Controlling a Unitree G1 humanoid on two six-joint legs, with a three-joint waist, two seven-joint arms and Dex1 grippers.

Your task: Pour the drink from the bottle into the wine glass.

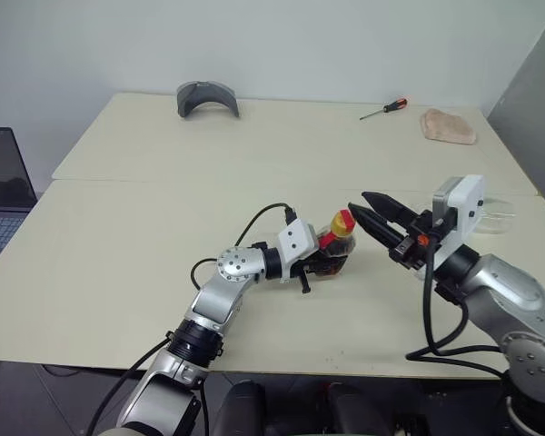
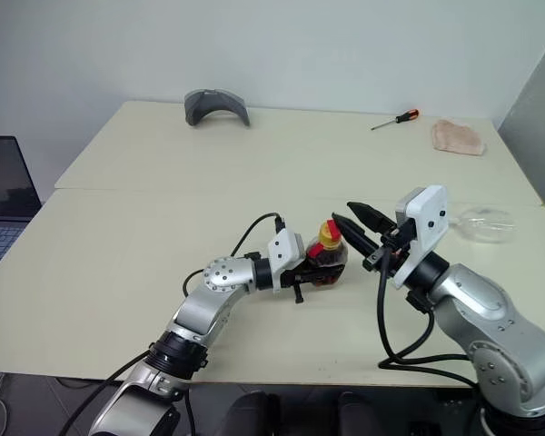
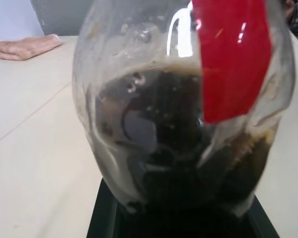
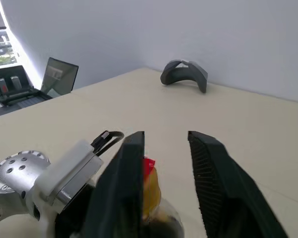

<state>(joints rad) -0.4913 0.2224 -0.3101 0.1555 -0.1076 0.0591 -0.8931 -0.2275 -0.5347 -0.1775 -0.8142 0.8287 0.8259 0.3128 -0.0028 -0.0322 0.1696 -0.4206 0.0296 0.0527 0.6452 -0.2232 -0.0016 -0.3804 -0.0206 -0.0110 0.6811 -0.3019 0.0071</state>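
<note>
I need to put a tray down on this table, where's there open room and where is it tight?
Free: the near left of the table, beside the laptop, and the middle stretch between the grey curved piece and the bottle. Crowded: near right, where the left gripper, right gripper and wine glass cluster.

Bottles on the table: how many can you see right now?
1. The bottle is near the middle of the table, clamped in the left gripper, with the right gripper open just beside its yellow cap. None hidden that I can tell.

Glossy clear plastic bottle, smooth matt cream table, ribbed black plastic fingers, crumpled cloth.
</note>
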